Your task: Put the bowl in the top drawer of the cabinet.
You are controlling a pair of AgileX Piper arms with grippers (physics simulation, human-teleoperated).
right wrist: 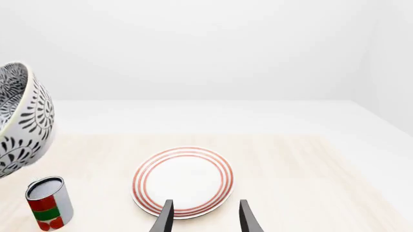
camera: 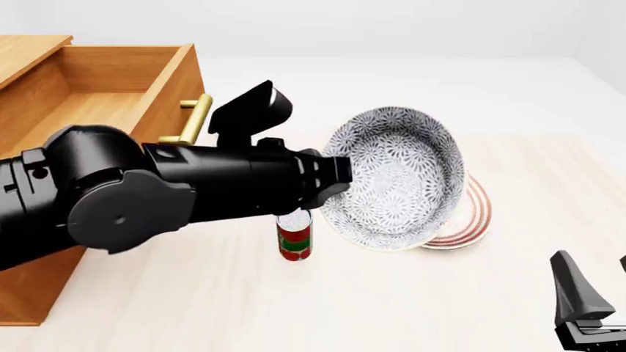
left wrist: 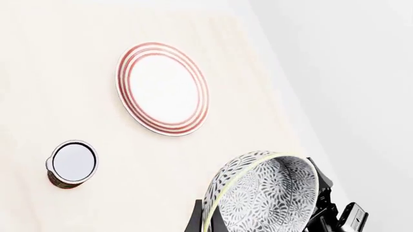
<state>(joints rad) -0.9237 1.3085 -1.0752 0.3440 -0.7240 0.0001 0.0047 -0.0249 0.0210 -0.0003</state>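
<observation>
Nearest the camera, at the lower right of the front view, the right gripper (camera: 591, 308) waits low over the pale wooden table (camera: 196, 308), its jaws spread and empty, as its own wrist view confirms (right wrist: 203, 217). Beyond it the black left arm (camera: 176, 194) crosses from the left and carries the round deep bowl with the grey-black floral lace pattern (camera: 396, 176) clear of the table, tipped steeply so that its opening faces the camera. The left gripper (left wrist: 258, 224) pinches the bowl's rim (left wrist: 264, 193), with one finger inside and one outside, as far as the left wrist view shows. Under the bowl stand a small red-and-green labelled tin can (camera: 295, 238) and a flat white plate with red rings (camera: 459, 220), partly hidden behind the bowl. Farther left, the orange-brown wooden top drawer (camera: 127, 81) with its brass bar handle (camera: 193, 117) stands pulled out of the orange-brown wood cabinet (camera: 29, 51), still empty. Risks: a rim-only grip on a tilted bowl may slip during the swing leftward; a low path could strike the drawer wall or handle.
</observation>
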